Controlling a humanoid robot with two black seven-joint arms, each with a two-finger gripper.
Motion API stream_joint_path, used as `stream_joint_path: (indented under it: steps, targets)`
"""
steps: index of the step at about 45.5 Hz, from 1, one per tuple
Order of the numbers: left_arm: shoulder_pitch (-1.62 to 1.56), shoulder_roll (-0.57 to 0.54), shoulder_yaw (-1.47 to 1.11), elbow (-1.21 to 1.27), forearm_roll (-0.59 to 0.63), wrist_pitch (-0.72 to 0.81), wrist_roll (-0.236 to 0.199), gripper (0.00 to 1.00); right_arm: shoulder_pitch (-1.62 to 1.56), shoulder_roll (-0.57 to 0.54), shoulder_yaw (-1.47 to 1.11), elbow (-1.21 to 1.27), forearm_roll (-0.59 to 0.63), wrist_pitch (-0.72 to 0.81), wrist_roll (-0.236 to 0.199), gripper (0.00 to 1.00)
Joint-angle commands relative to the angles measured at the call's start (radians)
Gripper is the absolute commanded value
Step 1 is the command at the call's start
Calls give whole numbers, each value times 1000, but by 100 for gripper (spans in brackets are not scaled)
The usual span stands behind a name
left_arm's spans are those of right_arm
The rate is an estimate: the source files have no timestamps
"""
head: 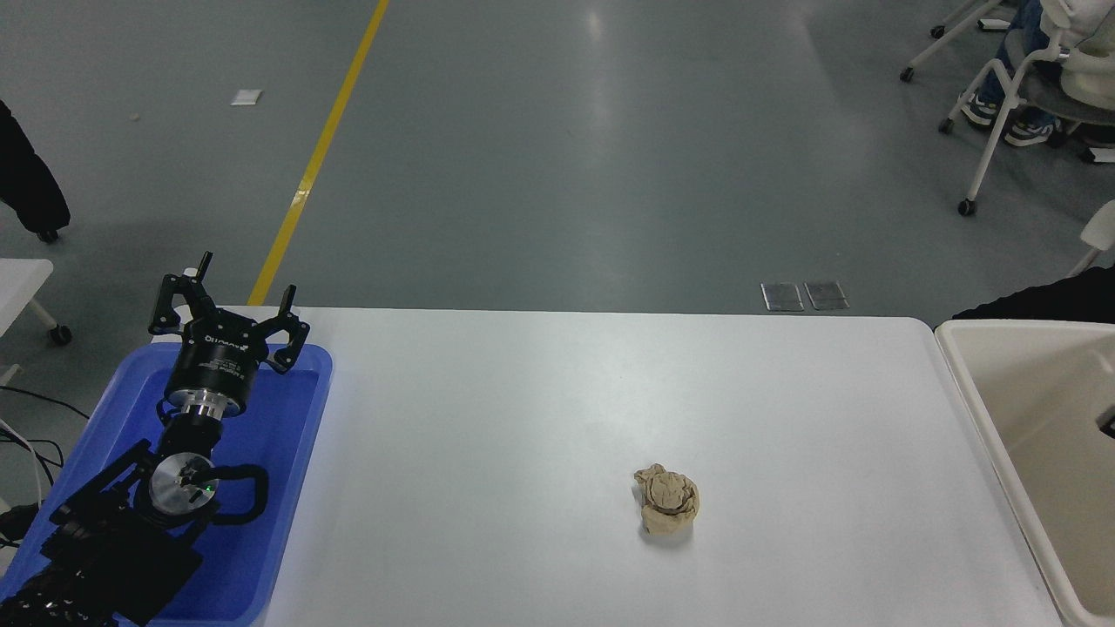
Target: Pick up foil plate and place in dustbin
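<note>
I'm seeing no foil plate anywhere; only the dustbin [1002,409] at three o'clock, so I'm judging disposal likely finished. My left gripper [228,315] is sitting released over the blue tray [287,488]; the right gripper is moving, out of sight.

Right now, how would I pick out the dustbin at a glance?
Start at the white table and follow it to its right end. The dustbin stands just past that edge: a large cream box with a thick rounded rim, unlike the blue tray at the left end.
</note>
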Motion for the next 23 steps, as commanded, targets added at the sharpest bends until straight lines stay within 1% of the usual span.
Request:
stream_joint_path:
  steps: [1, 5, 8, 11, 23]
  targets:
    - [0, 0, 0, 0, 1, 0, 0, 100, 340, -17, -251, 227, -4, 1, 0, 100]
    - [0, 0, 0, 0, -1, 0, 0, 100, 461, 10, -344, 297, -4, 4, 0, 100]
    - [0, 0, 0, 0, 1, 0, 0, 100, 523, 53, -379, 338, -3, 13, 0, 100]
    - [0, 0, 0, 0, 1, 0, 0, 100, 570, 70, -393, 370, -1, 17, -2, 100]
    - [0, 0, 0, 0, -1, 0, 0, 100, 751, 75, -425, 545, -10, 133, -2, 100]
